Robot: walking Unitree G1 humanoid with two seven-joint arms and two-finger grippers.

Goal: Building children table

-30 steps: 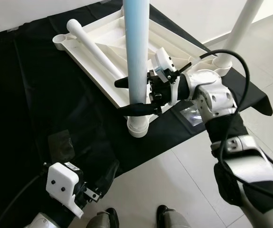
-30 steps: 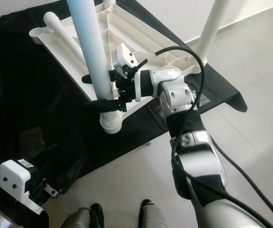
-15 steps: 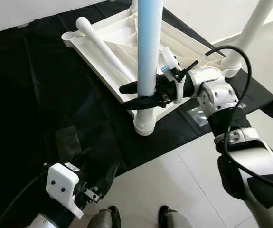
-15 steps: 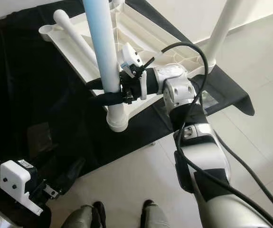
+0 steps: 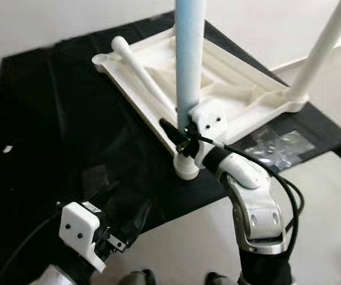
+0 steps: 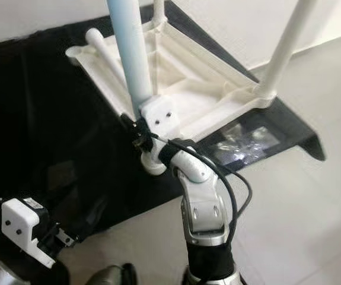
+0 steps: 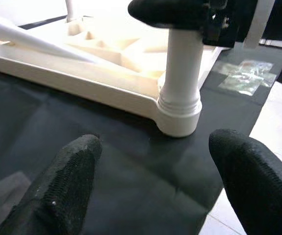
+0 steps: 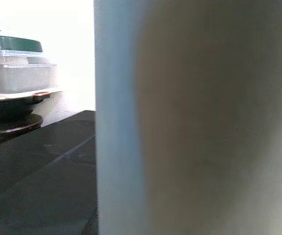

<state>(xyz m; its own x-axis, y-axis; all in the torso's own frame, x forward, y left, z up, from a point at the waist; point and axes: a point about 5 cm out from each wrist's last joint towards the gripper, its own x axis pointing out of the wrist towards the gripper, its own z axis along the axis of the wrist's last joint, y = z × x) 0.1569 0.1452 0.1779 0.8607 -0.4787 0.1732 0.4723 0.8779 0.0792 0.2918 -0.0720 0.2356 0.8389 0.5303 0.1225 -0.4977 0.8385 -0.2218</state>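
Right claw clasping blue leg — left claw agape

The blue leg runs off the top edge, so its upper end can't be seen. The right end effector sits partly behind that leg, grip unclear, and the right wrist view is a blur.

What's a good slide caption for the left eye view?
Right gripper grips the upright pale blue leg at the corner socket of the upturned white tabletop.
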